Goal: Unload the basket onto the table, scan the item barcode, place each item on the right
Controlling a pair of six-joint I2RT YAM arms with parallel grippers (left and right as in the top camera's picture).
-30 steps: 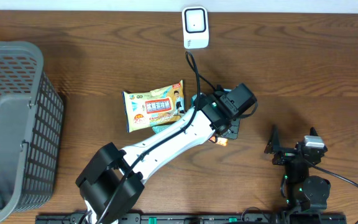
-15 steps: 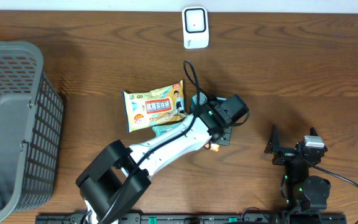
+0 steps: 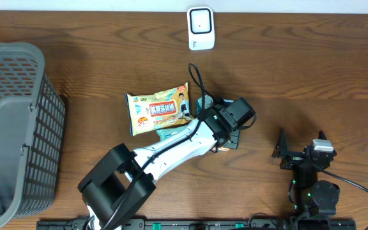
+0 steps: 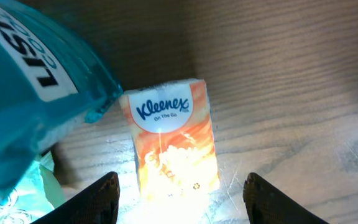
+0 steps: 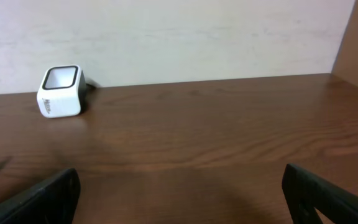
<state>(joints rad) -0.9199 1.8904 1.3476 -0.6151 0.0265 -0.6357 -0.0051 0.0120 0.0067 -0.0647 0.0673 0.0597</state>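
The left gripper (image 4: 179,190) is open above the brown wooden table (image 4: 291,74). Its fingers stand on either side of the small orange Kleenex tissue pack (image 4: 173,146) and do not touch it. The pack lies flat, with a teal plastic packet (image 4: 30,87) just beside it at 10 o'clock. The white box-shaped scanner (image 3: 200,28) stands well apart, at 12 o'clock from this gripper. The right gripper (image 5: 182,186) is wide open and holds nothing.

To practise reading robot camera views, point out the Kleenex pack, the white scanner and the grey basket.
Kleenex pack (image 4: 173,143), left wrist view, middle of its orange front.
white scanner (image 3: 200,27), overhead view, centre of its top face.
grey basket (image 3: 40,147), overhead view, its mesh side wall.
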